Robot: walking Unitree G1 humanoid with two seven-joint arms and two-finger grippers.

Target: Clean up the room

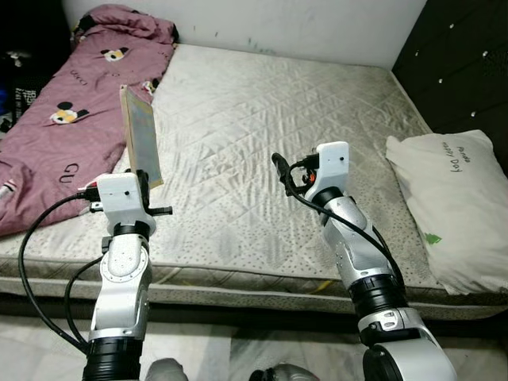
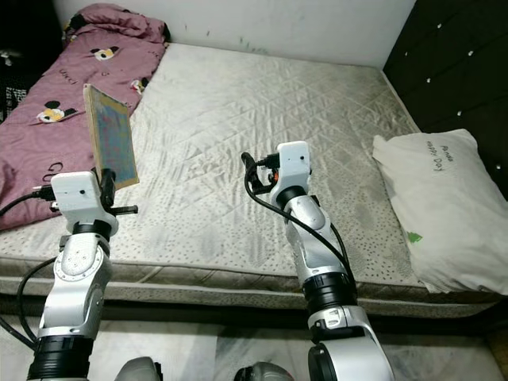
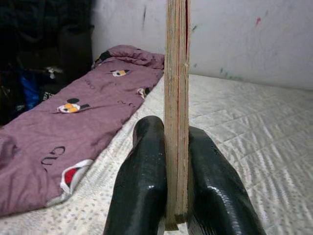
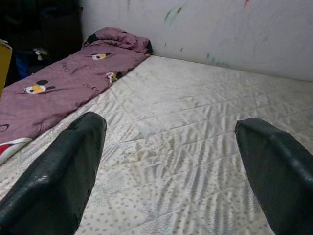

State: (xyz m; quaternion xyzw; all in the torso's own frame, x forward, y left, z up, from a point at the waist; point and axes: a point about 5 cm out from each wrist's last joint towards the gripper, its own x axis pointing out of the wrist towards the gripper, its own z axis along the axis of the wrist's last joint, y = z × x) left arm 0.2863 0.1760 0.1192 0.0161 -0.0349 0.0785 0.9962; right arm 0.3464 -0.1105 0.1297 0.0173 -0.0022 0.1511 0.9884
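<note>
My left gripper is shut on the lower edge of a thin flat wooden board. The board stands upright over the mattress's left side, next to the purple blanket. In the left wrist view the board shows edge-on, pinched between the two black fingers. My right gripper is open with nothing between its fingers. It hangs over the middle of the bare mattress, and the right arm's wrist is raised above the front half of the bed.
A purple blanket with cartoon mouse prints covers the mattress's left strip. A white pillow lies at the right edge. A dark padded wall panel stands on the right and a white wall is behind. The mattress's front edge meets pale floor.
</note>
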